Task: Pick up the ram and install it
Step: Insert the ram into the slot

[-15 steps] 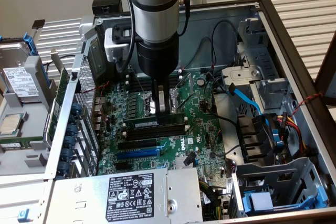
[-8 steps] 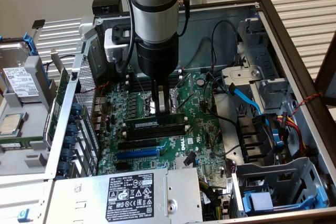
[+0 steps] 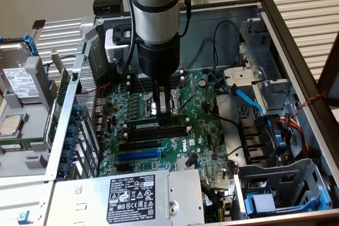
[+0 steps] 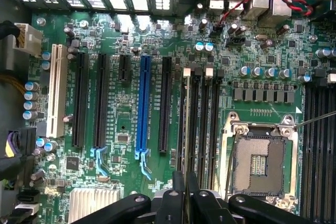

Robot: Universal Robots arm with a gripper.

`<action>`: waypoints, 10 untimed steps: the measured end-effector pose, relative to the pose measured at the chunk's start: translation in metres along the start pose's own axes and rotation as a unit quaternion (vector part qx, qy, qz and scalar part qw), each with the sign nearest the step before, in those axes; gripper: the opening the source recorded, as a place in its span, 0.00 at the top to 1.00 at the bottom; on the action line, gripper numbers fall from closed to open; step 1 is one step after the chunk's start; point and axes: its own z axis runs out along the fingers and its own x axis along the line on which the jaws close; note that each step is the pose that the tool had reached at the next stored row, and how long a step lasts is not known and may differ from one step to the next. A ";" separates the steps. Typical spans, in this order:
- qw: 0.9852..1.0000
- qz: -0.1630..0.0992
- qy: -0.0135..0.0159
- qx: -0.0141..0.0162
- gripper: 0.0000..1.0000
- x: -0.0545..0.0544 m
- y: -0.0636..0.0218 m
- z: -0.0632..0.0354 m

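The ram is a thin green stick with a white label. It stands on edge along the black memory slots of the green motherboard. In the wrist view the ram shows as a thin pale edge over the slot beside the other memory slots. My gripper hangs straight down over the stick's middle. Its black fingers sit close together on either side of the ram's top edge, so my gripper is shut on it. How deep the stick sits in its slot I cannot tell.
The CPU socket lies just beside the memory slots, and the blue expansion slot on the other side. A power supply sits at the near edge. Blue and black cables and a drive cage crowd the exterior view's right.
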 end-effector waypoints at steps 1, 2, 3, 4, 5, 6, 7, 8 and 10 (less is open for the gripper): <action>1.000 0.001 0.000 0.000 0.87 0.000 0.0000 0.0001; 1.000 0.002 0.000 0.000 0.87 0.000 0.0000 0.0004; 1.000 0.003 0.000 0.000 0.87 0.000 0.0001 0.0006; 1.000 0.003 0.000 0.000 0.87 0.000 0.0001 0.0008; 1.000 0.003 0.000 0.000 0.87 0.000 0.0001 0.0010; 1.000 0.003 0.000 0.000 0.87 0.000 0.0001 0.0013; 1.000 0.003 0.000 0.000 0.87 0.000 0.0002 0.0017; 1.000 0.003 0.000 0.000 0.87 0.000 0.0002 0.0020; 1.000 0.003 0.000 0.001 0.87 0.000 0.0004 0.0024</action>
